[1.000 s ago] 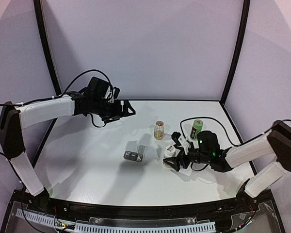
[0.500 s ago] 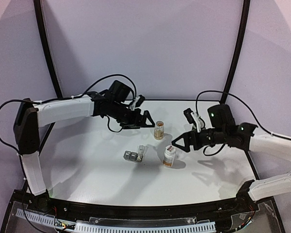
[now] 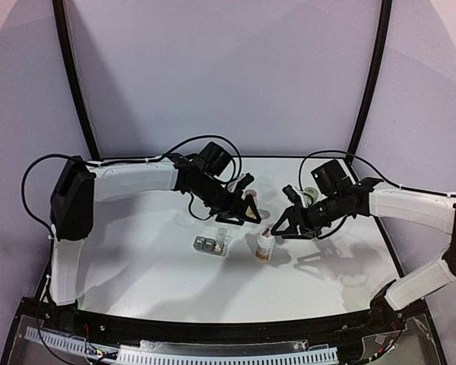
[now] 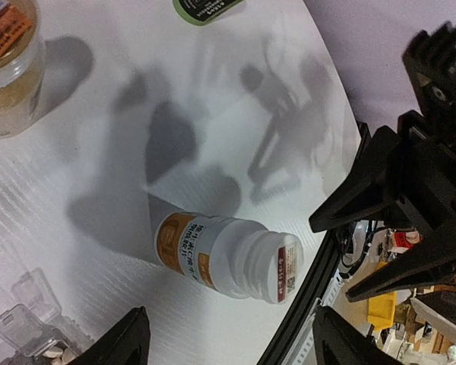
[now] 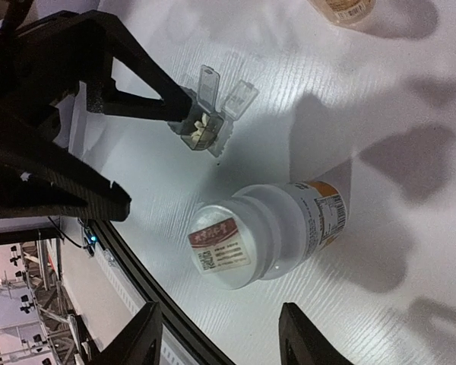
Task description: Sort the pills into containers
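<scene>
white table (image 3: 137, 258) bears the open containers (image 3: 210, 244), pale pills (image 5: 198, 122) inside; left claw (image 4: 229, 323), right claw (image 5: 220, 315) wide

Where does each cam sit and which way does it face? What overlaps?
Top external: fixed above and behind the bases, facing down across the table; both arms show, left end effector and right end effector open near the bottle.
Left wrist: on the left arm, facing down at the bottle; own fingers at the bottom, right end effector at right.
Right wrist: on the right arm, facing down at the bottle top; own fingers at bottom, left end effector upper left.
Shared: both wrist views show bottle and containers.
</scene>
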Robot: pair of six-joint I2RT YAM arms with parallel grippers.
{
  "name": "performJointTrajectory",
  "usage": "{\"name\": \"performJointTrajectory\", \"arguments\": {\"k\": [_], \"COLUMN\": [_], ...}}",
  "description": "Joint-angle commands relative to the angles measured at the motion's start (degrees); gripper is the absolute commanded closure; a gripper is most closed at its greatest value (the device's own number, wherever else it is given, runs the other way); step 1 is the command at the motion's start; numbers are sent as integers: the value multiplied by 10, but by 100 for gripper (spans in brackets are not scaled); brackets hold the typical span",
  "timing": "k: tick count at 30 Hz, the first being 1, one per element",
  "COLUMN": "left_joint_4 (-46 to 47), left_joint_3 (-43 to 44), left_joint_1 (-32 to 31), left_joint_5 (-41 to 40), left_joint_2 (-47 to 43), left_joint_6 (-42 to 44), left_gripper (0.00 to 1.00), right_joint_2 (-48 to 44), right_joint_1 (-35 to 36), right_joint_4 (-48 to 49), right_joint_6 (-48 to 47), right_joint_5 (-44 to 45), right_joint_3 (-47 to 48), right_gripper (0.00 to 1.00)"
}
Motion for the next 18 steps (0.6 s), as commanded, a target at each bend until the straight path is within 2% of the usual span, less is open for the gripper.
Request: {"name": "performJointTrajectory", "arguments": {"k": [1,7,18], "left_joint_4": [-17,-38,-50], "left_joint_3": [34,47,77], "left_joint_1": [-10,-17,-27], "left_joint_5": [40,48,44], "left_joint_2": [17,37,72], "left_joint_6": [-17,-22,-38], "left_gripper": [28,38,50], "right_joint_2": [20,43,73], "right_joint_1": [-11,-16,-16], "right_joint_4": [4,47,60], "right_joint_6": [12,26,29], "right_joint_5": [-19,-30,-29], "right_joint_3": [14,10,7], "right_gripper": [50,57,65]}}
